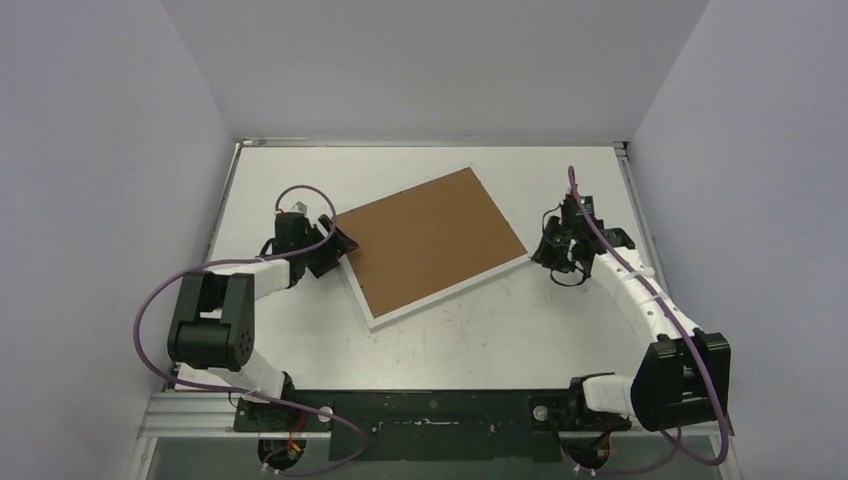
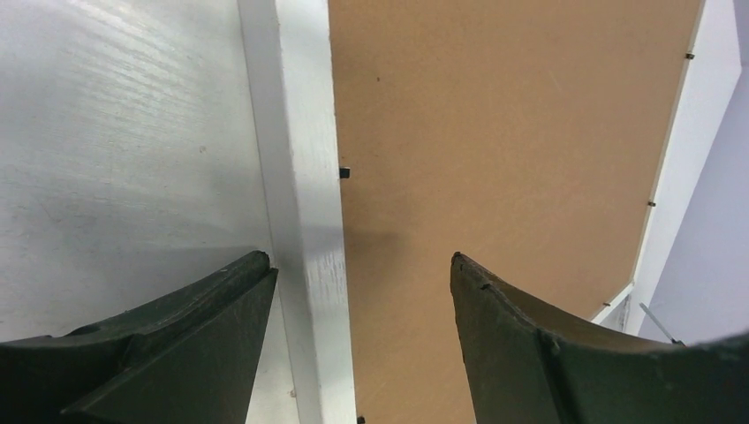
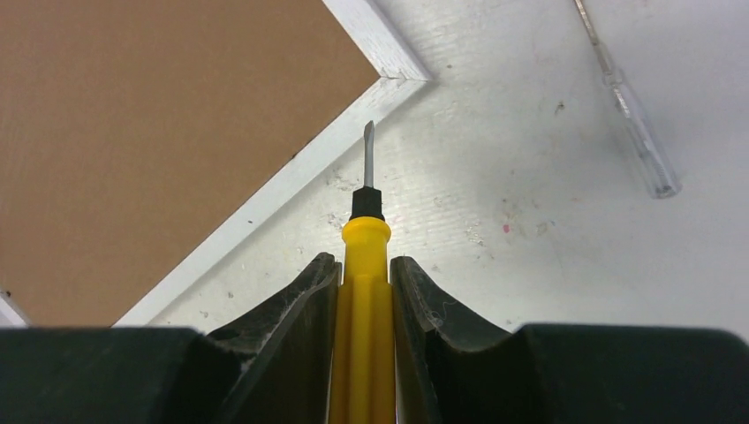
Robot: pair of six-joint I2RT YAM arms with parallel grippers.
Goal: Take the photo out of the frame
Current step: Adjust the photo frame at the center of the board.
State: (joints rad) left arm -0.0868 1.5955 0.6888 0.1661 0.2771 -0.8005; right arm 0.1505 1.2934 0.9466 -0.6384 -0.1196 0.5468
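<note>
Top external view: frame (image 1: 440, 293) flat on the white bench (image 1: 500, 330), central, turned askew, brown back up, an arm at either side. Only here, the whole rectangle and both arms together.

Left wrist, closer: smooth white-painted rail beside a matte brown fibreboard panel (image 2: 495, 159), faintly speckled, with small dark tabs (image 2: 345, 171) along its edges. Spread wide, left jaws straddling that rail, one tapered dark finger over bench, the other over panel, gripping nothing.

Right wrist alone: right jaws clenched on a yellow plastic screwdriver (image 3: 362, 256), its thin flat metal blade showing against the rail near the mitred corner; contact unclear. Bench scuffed and scratched; slender clear-handled tool (image 3: 638, 141) lying well apart.
</note>
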